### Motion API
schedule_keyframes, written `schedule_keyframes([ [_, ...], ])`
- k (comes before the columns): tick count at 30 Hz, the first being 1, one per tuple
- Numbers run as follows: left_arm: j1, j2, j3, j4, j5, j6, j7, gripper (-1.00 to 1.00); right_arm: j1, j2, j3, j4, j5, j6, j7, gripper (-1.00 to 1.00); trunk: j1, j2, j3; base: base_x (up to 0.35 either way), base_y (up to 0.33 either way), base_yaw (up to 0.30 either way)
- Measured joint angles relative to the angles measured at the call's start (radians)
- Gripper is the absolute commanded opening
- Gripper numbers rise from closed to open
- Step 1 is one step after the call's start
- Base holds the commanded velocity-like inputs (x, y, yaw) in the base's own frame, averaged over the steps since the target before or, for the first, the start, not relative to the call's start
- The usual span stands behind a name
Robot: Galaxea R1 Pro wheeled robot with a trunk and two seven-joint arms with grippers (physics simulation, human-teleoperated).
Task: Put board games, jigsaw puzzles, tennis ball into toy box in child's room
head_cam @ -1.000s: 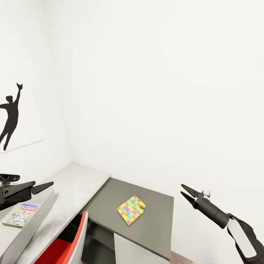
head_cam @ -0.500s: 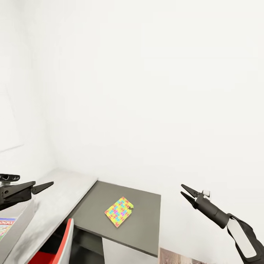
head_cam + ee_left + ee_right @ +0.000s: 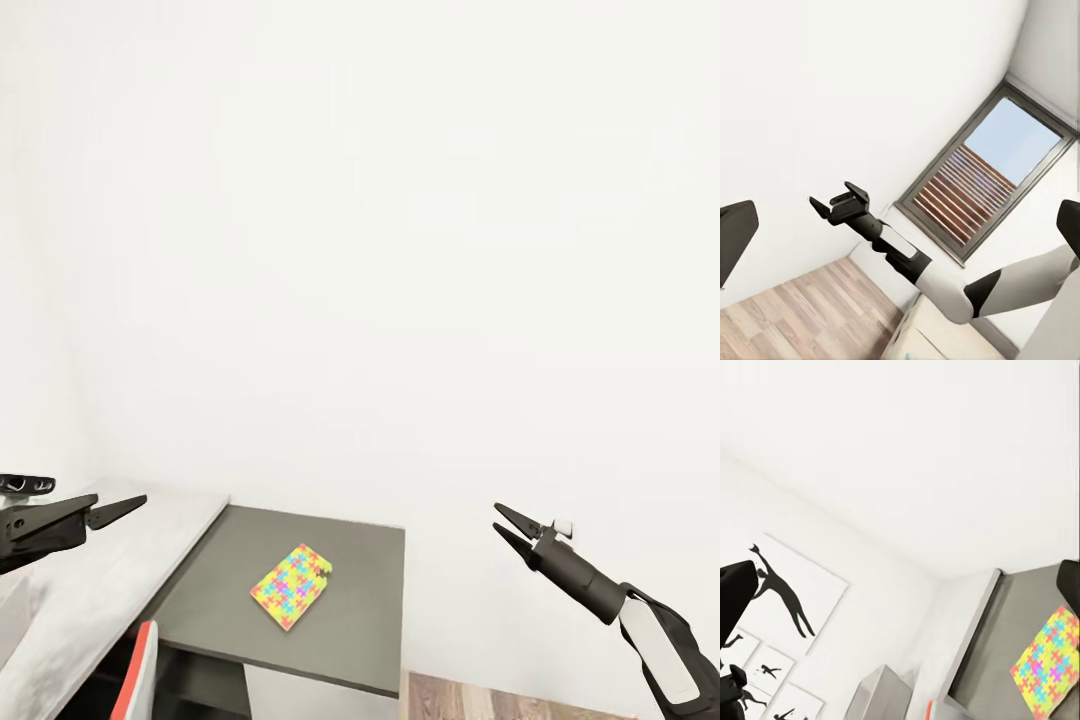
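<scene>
At the lower corners of the head view both arms ride out in front with nothing in them: the left gripper (image 3: 118, 511) at lower left has its jaws parted and touching nothing, and the right gripper (image 3: 510, 528) at lower right shows its jaws spread just as free. Between them, low in the frame, one puzzle (image 3: 291, 586) lies flat on the dark worktop (image 3: 370, 640), well apart from either arm. Being thin and flush, it could slide or skid off the edge under a careless pinch, and an outstretched arm might clip the wall (image 3: 400, 250) behind
</scene>
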Motion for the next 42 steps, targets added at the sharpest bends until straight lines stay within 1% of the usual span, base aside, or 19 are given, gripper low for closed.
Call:
schedule_keyframes([
  [21,0.000,0.000,-0.001,0.000,0.000,0.000,0.002,1.00,0.000,0.000,0.000,0.000,0.000,0.000,0.000,1.00,0.000,0.000,0.016,0.000,0.000,-0.254],
  [25,0.000,0.000,-0.008,0.000,-0.004,0.000,0.002,1.00,0.000,0.000,0.000,0.000,-0.001,0.000,0.000,1.00,0.000,0.000,0.019,0.000,0.000,-0.254],
  [32,0.000,0.000,-0.011,0.000,-0.029,0.000,0.001,1.00,0.000,0.000,0.000,0.000,0.000,0.000,0.000,1.00,0.000,0.000,0.024,0.000,0.000,-0.254],
  [42,-0.001,0.000,-0.011,0.000,-0.034,0.000,0.002,1.00,0.000,0.000,0.000,0.000,0.001,0.000,-0.001,1.00,0.000,0.000,0.031,0.000,0.000,-0.254],
])
